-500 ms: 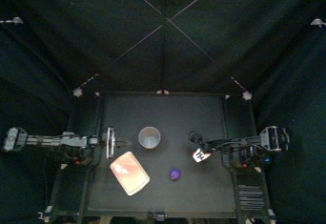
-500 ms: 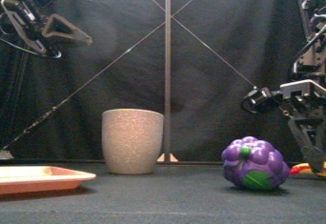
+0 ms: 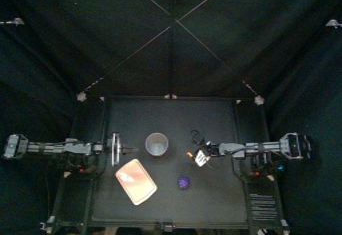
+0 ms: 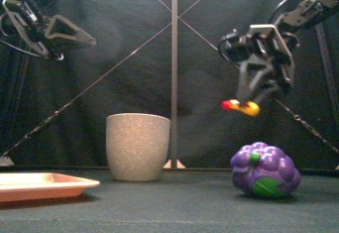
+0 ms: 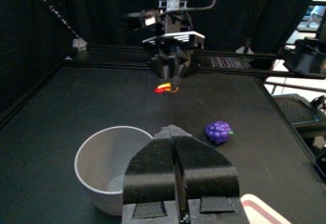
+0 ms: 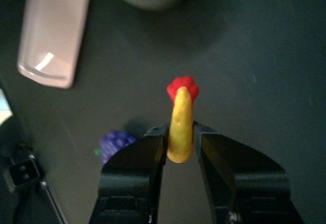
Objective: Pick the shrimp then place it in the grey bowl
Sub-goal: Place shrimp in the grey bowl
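Yellow shrimp (image 4: 241, 106) pinched in right gripper (image 4: 251, 92), 4 o'clock of grey cup (image 4: 138, 147); early release would likely miss rim. Left gripper (image 5: 177, 137) closed, empty.

The tall grey speckled cup (image 3: 156, 144) stands mid-table (image 3: 221, 114), with the flat pink tray (image 3: 136, 181) front-left of it and the purple toy grape bunch (image 3: 183, 184) front-right. The red-and-yellow toy shrimp (image 4: 241, 106) hangs in my right gripper (image 6: 182, 137), right of the cup.

A flat pink tray (image 3: 135, 180) is seen at the lower left of the top view, laid at an angle on the black table (image 3: 214, 114). A purple toy grape bunch (image 3: 183, 183) is seen just right of it, apart.
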Available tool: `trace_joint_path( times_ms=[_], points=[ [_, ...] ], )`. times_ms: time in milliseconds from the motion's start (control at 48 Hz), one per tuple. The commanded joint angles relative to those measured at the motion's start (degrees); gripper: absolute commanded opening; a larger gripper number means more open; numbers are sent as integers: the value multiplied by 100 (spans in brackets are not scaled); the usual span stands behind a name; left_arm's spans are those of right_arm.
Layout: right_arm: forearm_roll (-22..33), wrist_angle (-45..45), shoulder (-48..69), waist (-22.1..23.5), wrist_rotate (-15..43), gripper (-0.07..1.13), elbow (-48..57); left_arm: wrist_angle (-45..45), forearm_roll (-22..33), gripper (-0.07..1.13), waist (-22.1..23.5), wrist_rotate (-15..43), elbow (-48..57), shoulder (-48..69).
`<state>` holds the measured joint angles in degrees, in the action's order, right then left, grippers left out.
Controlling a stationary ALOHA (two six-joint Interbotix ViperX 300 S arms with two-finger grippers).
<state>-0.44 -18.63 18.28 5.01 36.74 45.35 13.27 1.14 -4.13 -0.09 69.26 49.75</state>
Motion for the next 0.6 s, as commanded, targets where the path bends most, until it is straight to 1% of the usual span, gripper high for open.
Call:
trace_joint_path(
  times_ms=[21,167,250,312,396,500,604],
  points=[
    [413,817,123,114,-26,66,-396,97,0,4,-44,9,-79,-9],
    [721,2065,-26,360,-18,66,-483,97,0,4,-53,9,-79,-9],
    [791,2821,-193,466,0,66,-466,97,0,4,-62,18,-79,-9],
    [809,3199,-325,519,0,66,-475,97,0,4,-70,18,-79,0],
    [817,3560,-527,571,0,66,-527,97,0,4,-70,18,-79,0],
    [870,3762,-809,598,-44,66,-659,97,0,4,-79,26,-53,-9],
    [1143,3867,-1187,554,-79,66,-896,97,0,4,-79,18,-18,-9]
  ],
)
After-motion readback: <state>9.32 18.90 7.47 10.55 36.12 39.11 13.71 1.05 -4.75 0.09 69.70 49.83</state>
